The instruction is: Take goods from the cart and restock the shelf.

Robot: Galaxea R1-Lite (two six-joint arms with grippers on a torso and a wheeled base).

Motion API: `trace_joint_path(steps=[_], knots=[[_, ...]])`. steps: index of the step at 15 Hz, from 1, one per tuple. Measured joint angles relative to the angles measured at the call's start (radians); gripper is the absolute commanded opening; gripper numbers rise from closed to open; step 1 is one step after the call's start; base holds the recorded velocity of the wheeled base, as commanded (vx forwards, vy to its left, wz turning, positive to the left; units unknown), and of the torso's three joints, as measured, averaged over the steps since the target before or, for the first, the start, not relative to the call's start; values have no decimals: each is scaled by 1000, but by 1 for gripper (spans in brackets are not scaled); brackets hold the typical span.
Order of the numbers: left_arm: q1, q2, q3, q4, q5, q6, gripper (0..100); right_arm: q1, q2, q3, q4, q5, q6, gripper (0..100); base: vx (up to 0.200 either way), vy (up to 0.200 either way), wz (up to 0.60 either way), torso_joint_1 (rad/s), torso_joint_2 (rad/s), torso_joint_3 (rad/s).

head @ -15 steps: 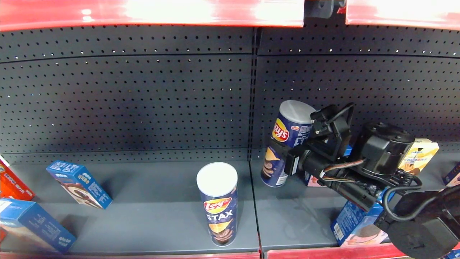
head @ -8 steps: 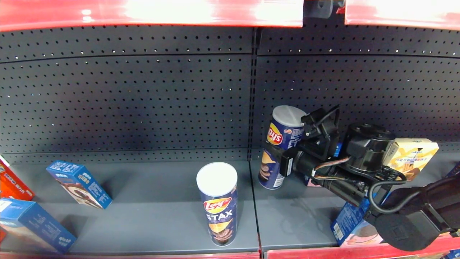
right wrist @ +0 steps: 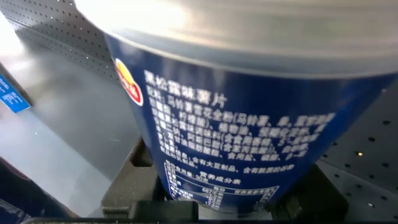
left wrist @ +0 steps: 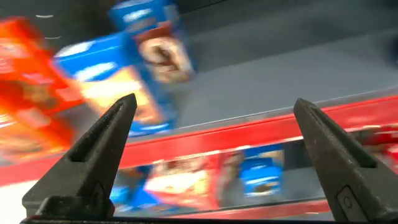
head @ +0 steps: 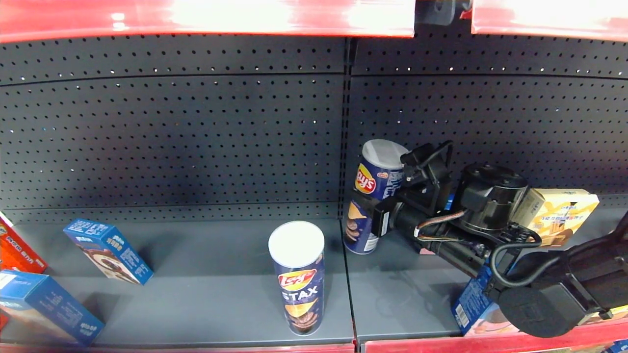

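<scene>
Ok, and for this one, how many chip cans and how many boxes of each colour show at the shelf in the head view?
Chip cans: 2, one of them in the right pincer
Blue boxes: 3
Orange-red boxes: 1
Yellow boxes: 1
Total: 7 that show clearly

Spans lower right to centre-right of frame w/ right arm (head: 549,294), forearm angled up-left. Clamps right gripper (head: 375,215) sideways on chip can (head: 373,171). Holds left gripper (left wrist: 214,101) w/ fingers (left wrist: 99,155) spread wide.
</scene>
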Motion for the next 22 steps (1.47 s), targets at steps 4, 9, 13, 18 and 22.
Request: trace_joint_path(steps=[4, 9, 13, 18, 22], knots=[[1, 1, -4, 74, 114, -192, 100, 2, 5, 0, 0, -4, 0, 0, 0, 0, 0, 0, 0, 0], [2, 1, -2, 66, 129, -241, 100, 2, 19, -14, 1, 7, 0, 0, 0, 0, 0, 0, 0, 0], [1, 1, -2, 66, 129, -242, 100, 4, 61, -70, 2, 8, 0, 0, 0, 0, 0, 0, 0, 0], [1, 1, -2, 66, 129, -242, 100, 18, 121, -144, 1, 7, 0, 0, 0, 0, 0, 0, 0, 0], [1, 1, -2, 66, 129, -242, 100, 24, 161, -196, 1, 6, 0, 0, 0, 0, 0, 0, 0, 0]])
